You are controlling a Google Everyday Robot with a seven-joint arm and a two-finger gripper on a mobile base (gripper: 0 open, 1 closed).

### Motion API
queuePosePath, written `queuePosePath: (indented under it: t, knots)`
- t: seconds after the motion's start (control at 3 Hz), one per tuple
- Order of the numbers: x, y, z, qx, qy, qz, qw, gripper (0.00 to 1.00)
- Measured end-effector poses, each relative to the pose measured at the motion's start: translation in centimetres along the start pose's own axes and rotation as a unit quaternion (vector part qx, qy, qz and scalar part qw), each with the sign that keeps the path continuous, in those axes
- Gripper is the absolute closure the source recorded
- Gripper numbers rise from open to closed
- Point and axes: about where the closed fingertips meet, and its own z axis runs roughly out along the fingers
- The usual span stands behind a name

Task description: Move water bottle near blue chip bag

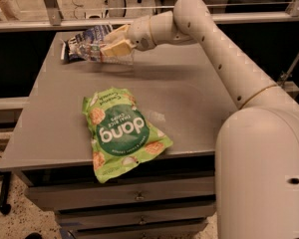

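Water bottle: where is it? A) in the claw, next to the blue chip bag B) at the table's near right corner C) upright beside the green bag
A: the claw, over the far left of the table, is letting go of the water bottle right beside the blue chip bag.

Green bag (123, 133), front of table (55, 133): large white brand word "dang", upside down from this view. Smaller white lines above and below it, too small to read. Blue chip bag (82, 41), far left corner: white lettering, not legible. Water bottle (92, 51): pale label, nothing readable. Gripper (113, 45) over far left of table beside blue chip bag, letting go of water bottle; no markings on it.
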Motion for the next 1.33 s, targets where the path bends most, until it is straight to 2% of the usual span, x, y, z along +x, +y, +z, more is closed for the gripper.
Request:
queuePosePath:
  t: [0.67, 1.0, 1.33]
  knots:
    - [0.10, -1.84, 0.44, 0.008, -0.001, -0.023, 0.9997, 0.13]
    - [0.17, -2.00, 0.49, 0.005, 0.003, -0.029, 0.9996, 0.00]
    - [0.24, -2.01, 0.49, 0.005, 0.004, -0.029, 0.9996, 0.00]
